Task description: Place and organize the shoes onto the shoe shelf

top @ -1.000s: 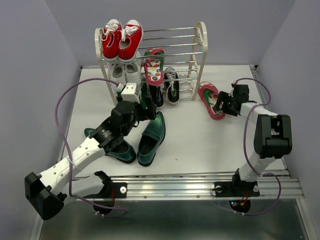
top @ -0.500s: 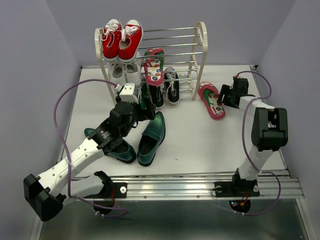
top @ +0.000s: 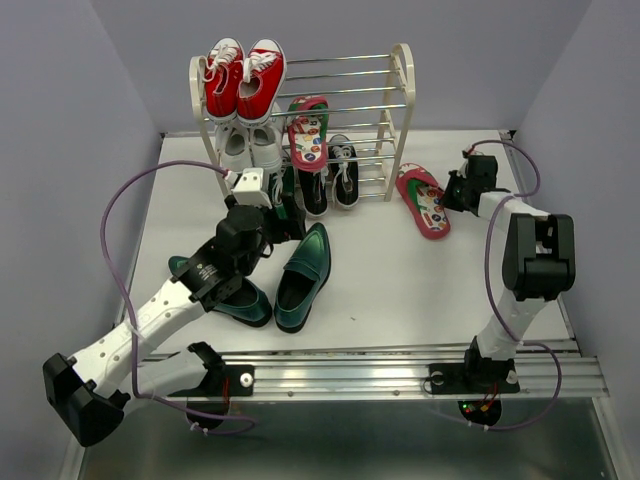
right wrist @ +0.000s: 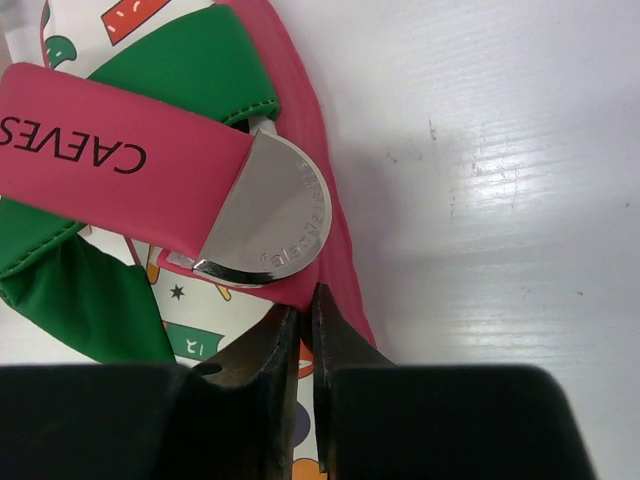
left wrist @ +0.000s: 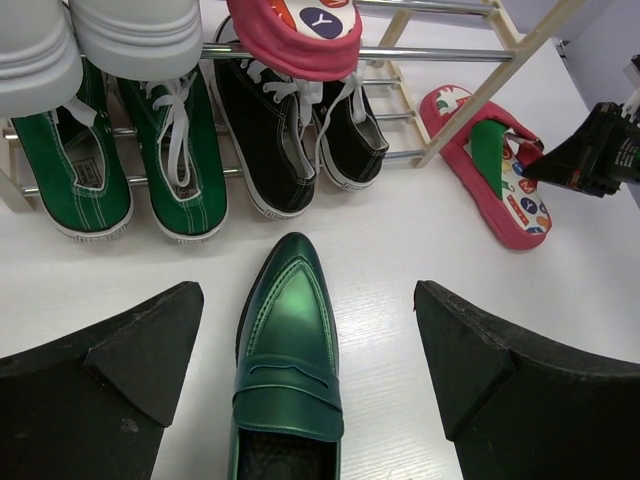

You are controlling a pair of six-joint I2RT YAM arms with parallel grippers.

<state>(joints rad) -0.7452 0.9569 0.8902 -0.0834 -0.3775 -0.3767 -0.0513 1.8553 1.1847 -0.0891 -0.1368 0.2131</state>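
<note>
One red flip-flop (top: 424, 203) lies on the table right of the shoe shelf (top: 400, 110). My right gripper (right wrist: 303, 300) is shut on the pink rim of that flip-flop (right wrist: 120, 150), beside its metal strap plate. The other flip-flop (top: 308, 130) rests on a middle tier. Two black sneakers (left wrist: 265, 130) stand on the lowest rods. One dark green loafer (left wrist: 288, 340) points toward the shelf, and my left gripper (left wrist: 308, 300) hangs open above it, a finger on each side without touching. The second loafer (top: 225, 290) lies under the left arm.
Red sneakers (top: 244, 78) sit on the top tier with white sneakers (top: 248, 145) below them. Green sneakers (left wrist: 60, 180) fill the bottom left of the shelf. Grey walls close in the table on three sides, and a metal rail (top: 380, 370) runs along the near edge.
My right gripper moved in to the flip-flop's right edge and shut on its rim. The left arm drew slightly back and left, still open over the loafer.
</note>
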